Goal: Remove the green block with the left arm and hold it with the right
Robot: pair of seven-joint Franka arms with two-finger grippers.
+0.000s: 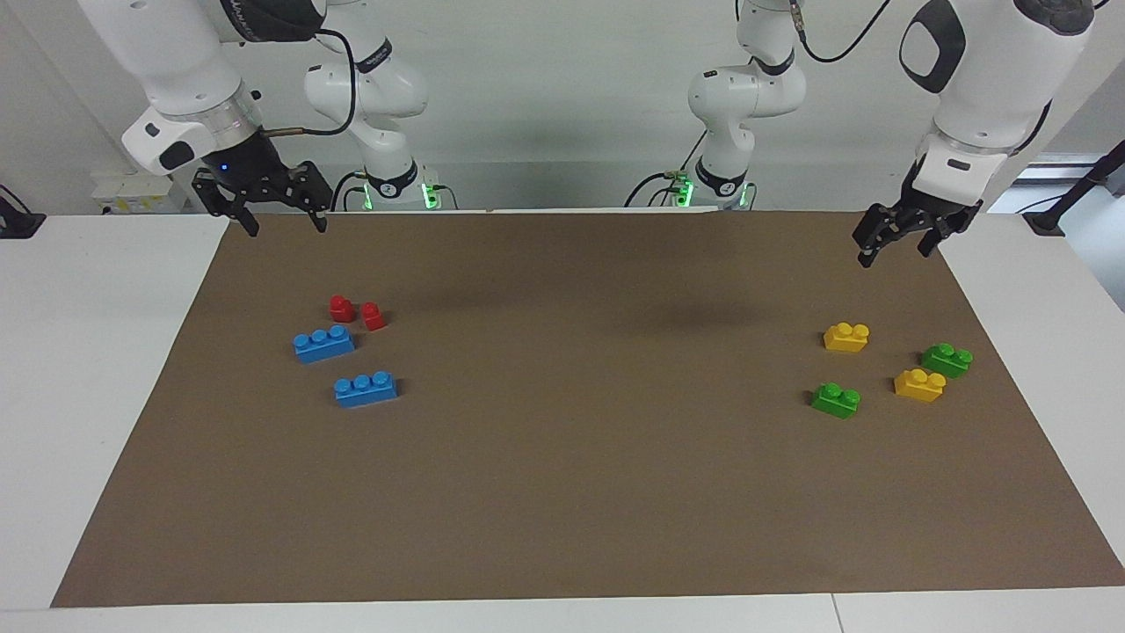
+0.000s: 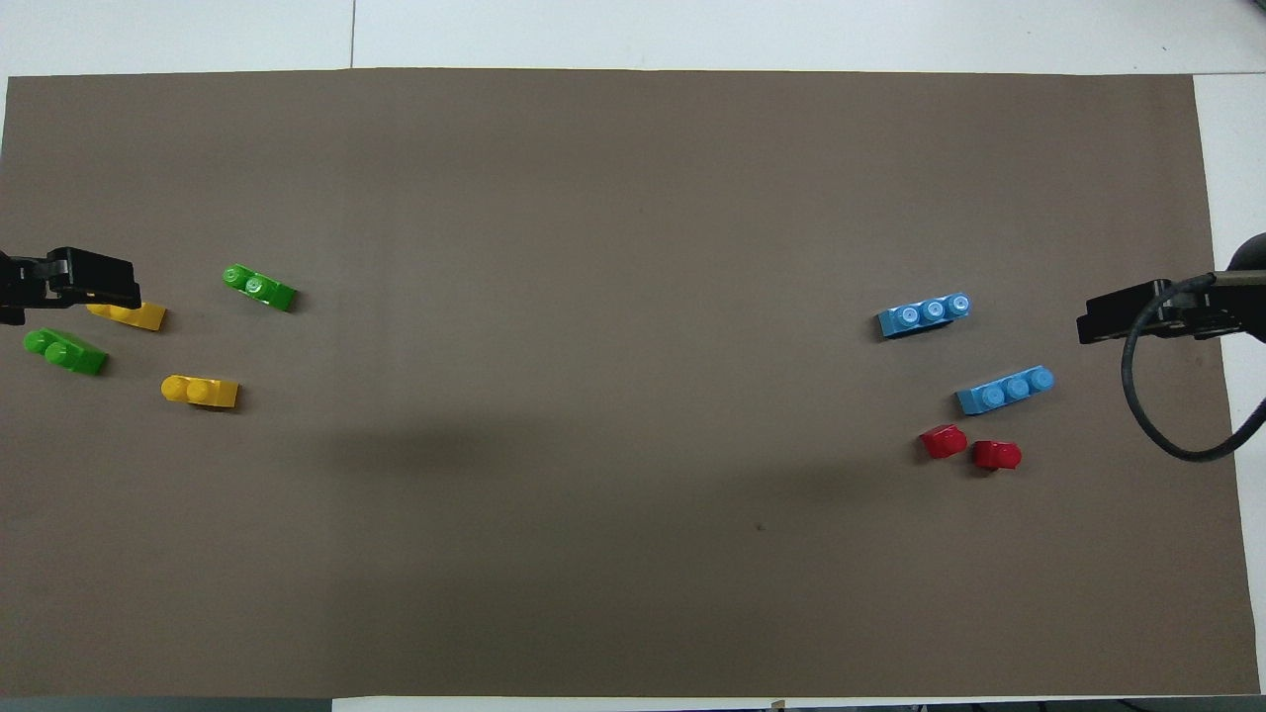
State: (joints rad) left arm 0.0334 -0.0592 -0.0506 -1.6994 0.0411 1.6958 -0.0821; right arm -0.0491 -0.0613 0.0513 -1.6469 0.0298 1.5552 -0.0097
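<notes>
Two green blocks, each with two studs, lie on the brown mat toward the left arm's end. One (image 1: 836,399) (image 2: 259,287) is farther from the robots. The other (image 1: 947,360) (image 2: 65,352) lies closer to the mat's end. My left gripper (image 1: 896,249) (image 2: 99,282) is open and empty, raised over the mat's edge near these blocks and touching none. My right gripper (image 1: 283,221) (image 2: 1137,311) is open and empty, raised over the mat at the right arm's end.
Two yellow bricks (image 1: 846,337) (image 1: 919,385) lie among the green blocks. Two blue three-stud bricks (image 1: 323,343) (image 1: 366,389) and two small red pieces (image 1: 342,308) (image 1: 373,316) lie toward the right arm's end. The brown mat (image 1: 562,492) covers the table.
</notes>
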